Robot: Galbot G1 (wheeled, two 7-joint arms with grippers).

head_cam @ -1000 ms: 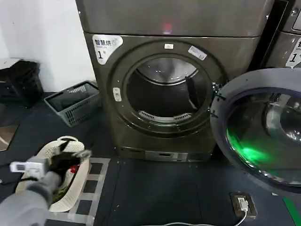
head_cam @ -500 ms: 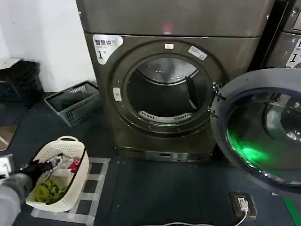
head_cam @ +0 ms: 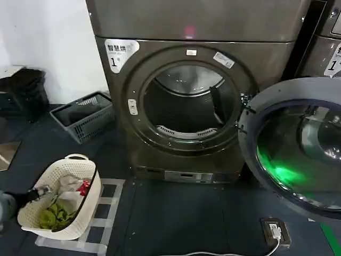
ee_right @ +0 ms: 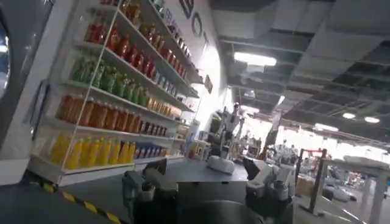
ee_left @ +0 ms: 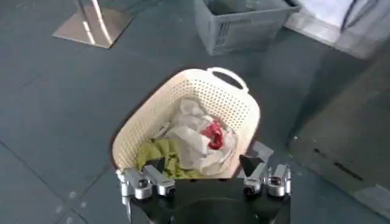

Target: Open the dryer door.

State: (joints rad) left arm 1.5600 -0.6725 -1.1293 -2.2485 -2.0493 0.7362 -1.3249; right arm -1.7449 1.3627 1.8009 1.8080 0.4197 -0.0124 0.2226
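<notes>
At about three o'clock in the head view, the dryer door (head_cam: 292, 146) hangs swung wide on its hinge at the right edge of the dryer (head_cam: 186, 96), its chrome ring and dark glass facing out with a green glint in the pane. The drum opening (head_cam: 186, 104) at the centre stands fully exposed, but the task is not done – I judge the clothes in the basket have still to go into the drum.

The left gripper (ee_left: 206, 180) sits low at eight o'clock, over the cream laundry basket (head_cam: 61, 200) of clothes (ee_left: 189, 143) on the floor; in the left wrist view its fingers (ee_left: 143, 181) stand spread apart with nothing between them. The door lies well away from it, across the machine's front toward three o'clock, its flat face turned outward.

The right gripper (ee_right: 207, 182) points off into the room toward shelves of bottles (ee_right: 116, 91); its fingers are apart and hold nothing. By its side the right arm should be the nearer one to the door – though how near, I cannot tell
</notes>
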